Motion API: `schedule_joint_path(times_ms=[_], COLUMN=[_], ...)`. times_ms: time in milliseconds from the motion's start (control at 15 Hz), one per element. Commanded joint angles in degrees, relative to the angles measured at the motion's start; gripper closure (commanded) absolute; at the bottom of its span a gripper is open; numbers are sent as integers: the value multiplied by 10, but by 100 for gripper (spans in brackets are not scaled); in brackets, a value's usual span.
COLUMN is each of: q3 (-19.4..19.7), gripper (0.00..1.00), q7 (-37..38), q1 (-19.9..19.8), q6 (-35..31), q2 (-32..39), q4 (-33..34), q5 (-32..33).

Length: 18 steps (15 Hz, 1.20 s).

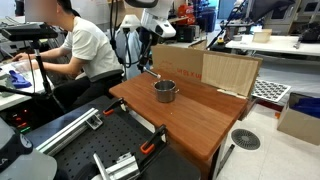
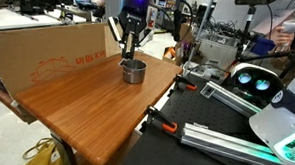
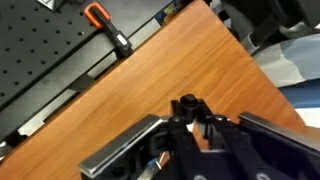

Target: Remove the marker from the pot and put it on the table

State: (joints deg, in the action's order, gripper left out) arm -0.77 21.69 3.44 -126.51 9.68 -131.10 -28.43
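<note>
Marker juts out sideways from pincer (image 2: 130, 54) tips, sloping down, pincer narrow, seemingly clamped on it. Pot (image 2: 134, 72) sits below and to one side of pincer, marker's lower end in view, near rim. You want lift straight up first, then sideways to bare desk (image 2: 86, 110) beside pot.

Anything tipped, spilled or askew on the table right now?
Nothing stands out. The pot stands upright on the table, with the gripper above and to one side of it; no spill or damage shows in any view.
</note>
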Motion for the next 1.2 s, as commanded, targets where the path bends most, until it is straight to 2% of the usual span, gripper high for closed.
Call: schedule_joint_path(times_ms=[0,267,867,1133], q3=[-12,-25,-44,-33], gripper=[95,95,95,95], q7=[0,0,7,38], q1=[8,18,50,72], q6=[-53,-116,-252,-272], q2=[-2,23,137,187], q4=[-17,-15,22,53], q5=[1,-6,6,33])
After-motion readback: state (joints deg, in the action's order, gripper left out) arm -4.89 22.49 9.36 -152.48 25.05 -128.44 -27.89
